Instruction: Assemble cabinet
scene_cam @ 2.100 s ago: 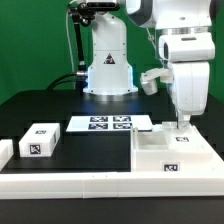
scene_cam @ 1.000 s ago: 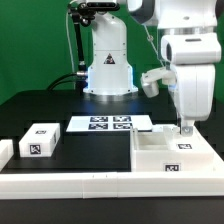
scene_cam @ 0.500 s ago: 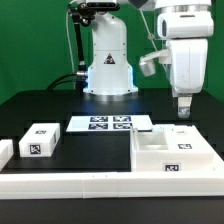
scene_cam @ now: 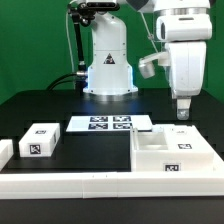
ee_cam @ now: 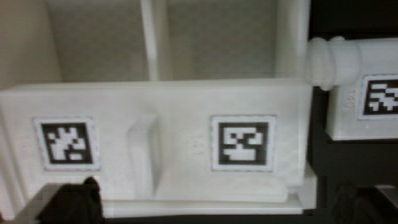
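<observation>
The cabinet's large white box (scene_cam: 172, 152) lies on the table at the exterior view's right, open side up, with tags on its front. In the wrist view it fills the middle (ee_cam: 160, 130) and shows two square tags. My gripper (scene_cam: 182, 112) hangs a little above the box's far wall. It is open and empty; in the wrist view its dark fingertips (ee_cam: 63, 203) stand wide apart, with the gripper's middle (ee_cam: 222, 207) over the box's edge. A small white tagged drawer block (scene_cam: 40, 140) lies at the exterior view's left, far from the gripper.
The marker board (scene_cam: 110, 123) lies behind the middle of the table. A low white border rail (scene_cam: 90, 186) runs along the front. Another white piece (scene_cam: 5, 150) sits at the far left edge. The robot's base (scene_cam: 108, 70) stands at the back.
My gripper has risen straight up from the cabinet box's far wall, with nothing in it. The box and the drawer block have not moved.
</observation>
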### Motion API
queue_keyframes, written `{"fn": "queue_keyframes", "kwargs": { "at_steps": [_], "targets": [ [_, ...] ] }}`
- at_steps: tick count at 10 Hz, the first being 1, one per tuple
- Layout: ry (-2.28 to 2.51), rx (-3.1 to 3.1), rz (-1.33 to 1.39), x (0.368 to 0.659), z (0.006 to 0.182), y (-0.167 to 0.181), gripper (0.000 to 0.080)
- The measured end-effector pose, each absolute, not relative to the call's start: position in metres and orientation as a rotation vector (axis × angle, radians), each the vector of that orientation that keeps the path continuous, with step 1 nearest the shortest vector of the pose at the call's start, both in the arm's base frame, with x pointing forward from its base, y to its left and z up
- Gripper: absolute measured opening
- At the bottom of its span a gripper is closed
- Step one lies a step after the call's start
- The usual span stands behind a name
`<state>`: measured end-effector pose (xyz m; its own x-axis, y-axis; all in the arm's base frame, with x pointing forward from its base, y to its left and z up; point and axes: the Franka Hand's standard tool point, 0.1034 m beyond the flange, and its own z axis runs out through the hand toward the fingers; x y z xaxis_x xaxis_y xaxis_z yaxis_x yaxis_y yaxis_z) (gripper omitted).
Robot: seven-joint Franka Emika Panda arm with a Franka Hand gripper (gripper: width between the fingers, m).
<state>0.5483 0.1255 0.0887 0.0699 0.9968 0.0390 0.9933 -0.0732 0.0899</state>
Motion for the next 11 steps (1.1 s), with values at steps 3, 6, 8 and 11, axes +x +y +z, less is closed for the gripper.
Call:
{"fn": "queue_keyframes", "kwargs": {
  "at_steps": [3,6,8,11],
  "targets": [
    [2.106,2.265,0.206,0.497,0.078,0.127,0.0649],
    [2.107,2.27,0.193,0.498,0.076,0.126,0.0649],
    [2.04,2.341,0.167,0.491,0.074,0.131,0.0649],
    [2.026,2.383,0.117,0.45,0.056,0.133,0.0649]
  ]
}}
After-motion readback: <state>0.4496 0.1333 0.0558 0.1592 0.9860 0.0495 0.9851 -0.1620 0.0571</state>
